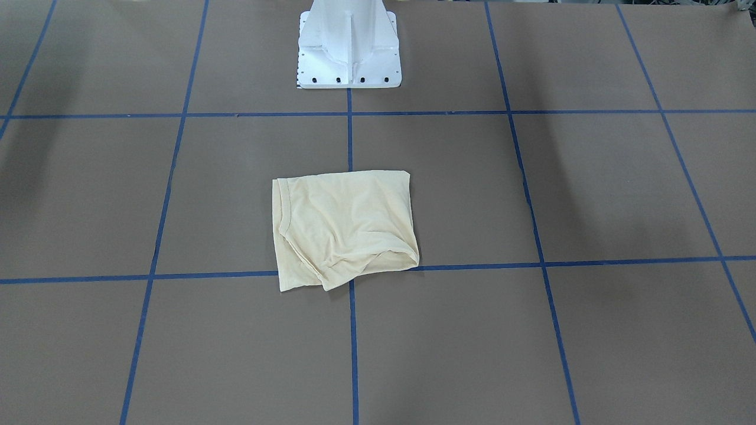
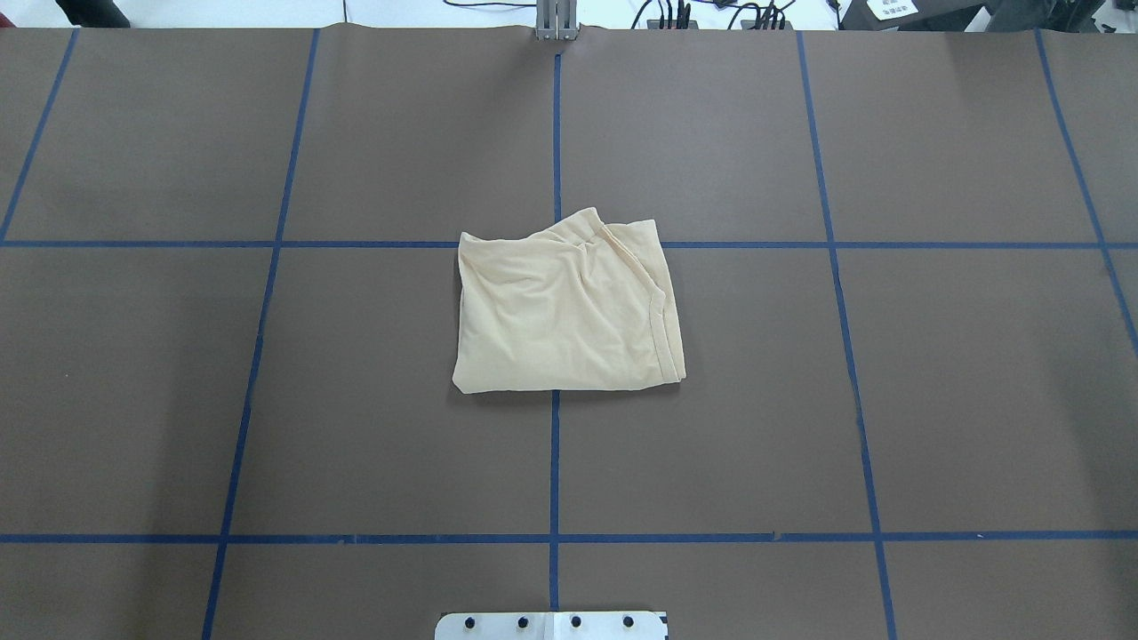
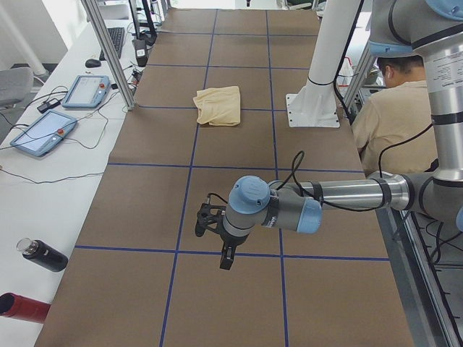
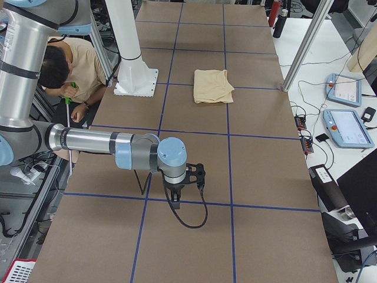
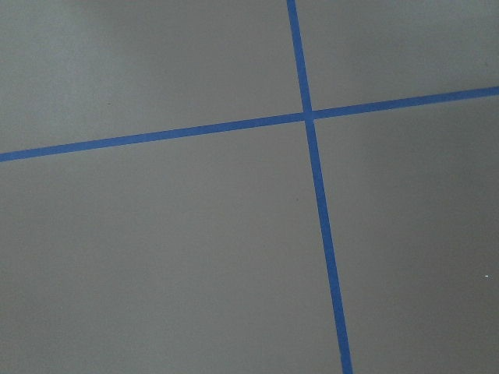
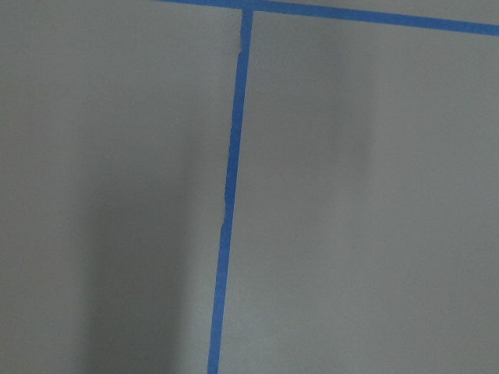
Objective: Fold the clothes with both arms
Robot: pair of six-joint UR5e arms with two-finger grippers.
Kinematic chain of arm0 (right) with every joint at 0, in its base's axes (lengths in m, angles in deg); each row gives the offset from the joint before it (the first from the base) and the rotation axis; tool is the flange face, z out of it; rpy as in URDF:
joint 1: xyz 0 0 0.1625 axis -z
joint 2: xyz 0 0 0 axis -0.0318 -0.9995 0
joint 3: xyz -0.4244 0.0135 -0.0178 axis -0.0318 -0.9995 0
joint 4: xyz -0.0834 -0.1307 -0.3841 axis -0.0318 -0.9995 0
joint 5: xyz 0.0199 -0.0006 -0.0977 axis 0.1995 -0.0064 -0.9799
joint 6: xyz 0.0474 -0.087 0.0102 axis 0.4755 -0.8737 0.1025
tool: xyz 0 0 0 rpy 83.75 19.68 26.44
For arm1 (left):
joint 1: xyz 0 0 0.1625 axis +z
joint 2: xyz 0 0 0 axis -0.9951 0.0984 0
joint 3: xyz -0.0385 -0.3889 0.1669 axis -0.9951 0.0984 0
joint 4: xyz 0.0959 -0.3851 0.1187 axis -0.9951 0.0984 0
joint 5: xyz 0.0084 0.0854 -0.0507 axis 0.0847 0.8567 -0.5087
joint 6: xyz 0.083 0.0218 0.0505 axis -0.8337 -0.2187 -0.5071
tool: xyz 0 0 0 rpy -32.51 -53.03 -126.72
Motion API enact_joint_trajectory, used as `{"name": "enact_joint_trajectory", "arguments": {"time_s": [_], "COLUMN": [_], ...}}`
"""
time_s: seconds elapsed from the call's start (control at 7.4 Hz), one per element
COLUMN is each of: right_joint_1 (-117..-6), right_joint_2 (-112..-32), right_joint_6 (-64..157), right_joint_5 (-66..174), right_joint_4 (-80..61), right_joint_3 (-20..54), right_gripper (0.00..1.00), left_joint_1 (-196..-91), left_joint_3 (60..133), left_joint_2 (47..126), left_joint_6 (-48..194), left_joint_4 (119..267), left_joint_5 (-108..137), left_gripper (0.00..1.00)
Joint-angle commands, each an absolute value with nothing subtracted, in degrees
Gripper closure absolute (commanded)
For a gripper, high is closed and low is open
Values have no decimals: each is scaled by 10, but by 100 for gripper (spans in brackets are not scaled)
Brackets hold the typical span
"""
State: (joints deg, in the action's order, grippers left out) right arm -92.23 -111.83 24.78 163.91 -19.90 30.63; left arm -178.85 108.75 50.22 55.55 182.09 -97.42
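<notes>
Near the white pedestal (image 1: 348, 59) lies the folded T-shirt (image 1: 345, 227).

Even, diffuse light; broad soft shadows streak the worktop (image 1: 590, 195). Right wrist view sharp, dim at left.

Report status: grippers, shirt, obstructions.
Left gripper and right gripper far from shirt, over bare table; open or shut, cannot tell. Shirt folded, mid-table. No obstruction seen near it.

1 shirt (image 2: 564, 311), 2 robot arms (image 3: 340, 194) (image 4: 94, 141), 1 pedestal (image 1: 348, 53), 2 pendants (image 3: 87, 90) (image 3: 43, 134), 2 btls (image 3: 43, 254) (image 3: 22, 307)
</notes>
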Motion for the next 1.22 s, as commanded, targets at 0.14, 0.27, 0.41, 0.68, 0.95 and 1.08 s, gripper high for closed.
{"name": "enact_joint_trajectory", "arguments": {"time_s": [0.14,0.27,0.41,0.68,0.95,1.08], "right_joint_1": [-923,-923,-923,-923,-923,-923], "right_joint_2": [-1117,-1117,-1117,-1117,-1121,-1122], "right_joint_6": [248,248,248,248,248,248], "right_joint_5": [1641,1641,1641,1642,1644,1647], "right_joint_4": [-198,-198,-198,-197,-198,-198], "right_joint_3": [310,311,311,312,319,322], "right_gripper": [0,0,0,0,0,0], "left_joint_1": [-1787,-1787,-1787,-1787,-1787,-1787], "left_joint_3": [1087,1086,1085,1080,1081,1080], "left_joint_2": [502,502,502,502,496,495], "left_joint_6": [556,556,556,556,556,556], "left_joint_4": [1822,1821,1821,1818,1817,1817], "left_joint_5": [-978,-978,-978,-978,-978,-978], "left_gripper": [0,0,0,0,0,0]}}
